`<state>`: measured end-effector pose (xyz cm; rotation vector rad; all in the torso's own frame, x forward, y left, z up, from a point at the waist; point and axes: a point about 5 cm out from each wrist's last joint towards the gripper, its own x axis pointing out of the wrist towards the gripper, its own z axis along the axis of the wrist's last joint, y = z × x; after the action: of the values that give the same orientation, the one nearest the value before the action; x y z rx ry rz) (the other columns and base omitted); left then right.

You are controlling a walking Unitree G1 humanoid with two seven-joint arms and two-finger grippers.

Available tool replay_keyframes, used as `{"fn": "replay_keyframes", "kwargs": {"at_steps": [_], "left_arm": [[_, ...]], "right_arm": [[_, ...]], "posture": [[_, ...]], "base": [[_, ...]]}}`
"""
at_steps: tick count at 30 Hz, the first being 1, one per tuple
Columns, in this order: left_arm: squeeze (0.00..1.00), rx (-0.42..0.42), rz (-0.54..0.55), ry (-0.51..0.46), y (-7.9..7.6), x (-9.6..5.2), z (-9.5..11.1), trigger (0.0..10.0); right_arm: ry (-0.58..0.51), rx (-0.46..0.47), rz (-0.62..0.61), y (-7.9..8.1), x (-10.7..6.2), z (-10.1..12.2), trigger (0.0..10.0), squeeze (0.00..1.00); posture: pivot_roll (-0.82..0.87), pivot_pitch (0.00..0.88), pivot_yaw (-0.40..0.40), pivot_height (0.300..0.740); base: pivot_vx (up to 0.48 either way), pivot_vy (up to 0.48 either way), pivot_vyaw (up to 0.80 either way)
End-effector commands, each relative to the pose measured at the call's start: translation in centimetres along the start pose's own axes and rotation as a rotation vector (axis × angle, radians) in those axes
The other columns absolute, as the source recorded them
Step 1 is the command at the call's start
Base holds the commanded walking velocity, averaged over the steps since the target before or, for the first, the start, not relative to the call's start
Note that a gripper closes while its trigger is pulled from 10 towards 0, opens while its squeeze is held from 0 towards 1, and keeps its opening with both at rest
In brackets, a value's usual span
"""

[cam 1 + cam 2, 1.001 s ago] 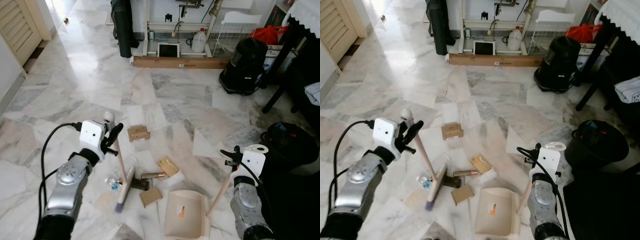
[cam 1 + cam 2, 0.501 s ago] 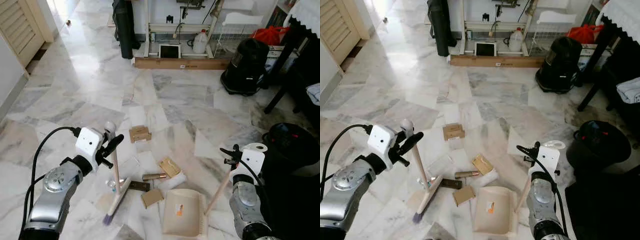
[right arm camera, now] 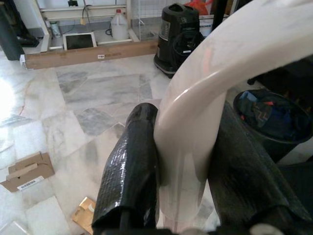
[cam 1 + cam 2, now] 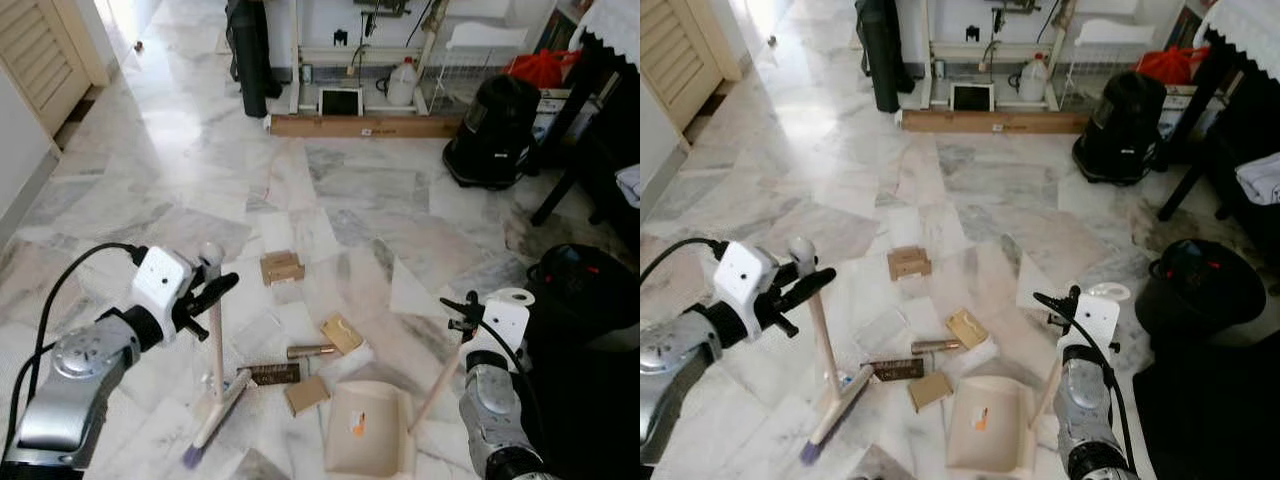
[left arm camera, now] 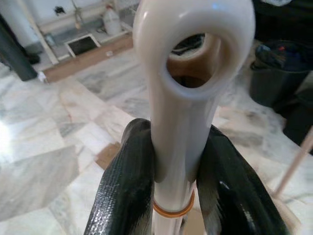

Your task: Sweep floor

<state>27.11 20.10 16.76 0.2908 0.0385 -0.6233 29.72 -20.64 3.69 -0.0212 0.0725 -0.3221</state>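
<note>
At the broom [image 4: 216, 355] top: left gripper [image 5: 176, 183] clamped on its cream cap. Brush head on floor, scraps [image 4: 305, 394] just beside, dustpan [image 4: 365, 432] beyond them. Right gripper [image 3: 186, 166] clamped on the dustpan's handle. Broom: light, stiff, smooth cap likely slippery; a lower hold on the wood would steady it.

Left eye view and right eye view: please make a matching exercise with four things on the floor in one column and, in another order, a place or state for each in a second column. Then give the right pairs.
Things:
1. broom
2. dustpan
3. black bin
4. long cardboard box

Places or states:
A. lies along the foot of the white rack at the far wall
B. its handle is clamped in the left gripper
C. stands on the robot's right side, open, with things inside
D. lies flat, its handle held by the right gripper

Pairs: 1-B, 2-D, 3-C, 4-A
</note>
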Motion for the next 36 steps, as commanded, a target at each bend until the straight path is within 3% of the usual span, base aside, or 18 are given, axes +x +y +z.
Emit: {"fn": "replay_keyframes", "kwargs": {"at_steps": [1,10,22,28,36], "left_arm": [[0.00,0.001,-0.036,-0.021,-0.2,-0.1,0.9,10.0],[0.00,-0.087,-0.072,-0.081,-0.2,0.7,2.9,10.0],[0.00,-0.068,-0.023,-0.023,-0.7,1.9,1.0,10.0],[0.00,-0.106,0.015,0.001,-0.8,2.1,-0.8,10.0],[0.00,-0.157,0.217,-0.007,-0.2,3.0,-3.0,10.0]], "right_arm": [[-0.025,0.010,-0.007,-0.1,0.3,0.5,10.0,0.00],[-0.024,0.009,-0.014,-0.3,0.2,0.4,10.0,0.00],[-0.029,0.005,-0.017,-0.6,0.3,0.5,10.0,0.00],[-0.032,0.007,-0.016,-0.5,0.3,0.5,10.0,0.00],[-0.059,0.027,0.024,-0.1,0.2,0.8,10.0,0.00]], "posture": [[0.24,0.112,0.003,0.740],[0.24,0.110,0.002,0.740],[0.22,0.115,-0.005,0.740],[0.22,0.115,-0.008,0.740],[0.21,0.124,-0.015,0.740]], "base": [[0.000,0.000,0.00],[0.000,0.000,0.00],[0.000,0.000,0.00],[0.000,0.000,0.00],[0.000,0.000,0.00]]}}
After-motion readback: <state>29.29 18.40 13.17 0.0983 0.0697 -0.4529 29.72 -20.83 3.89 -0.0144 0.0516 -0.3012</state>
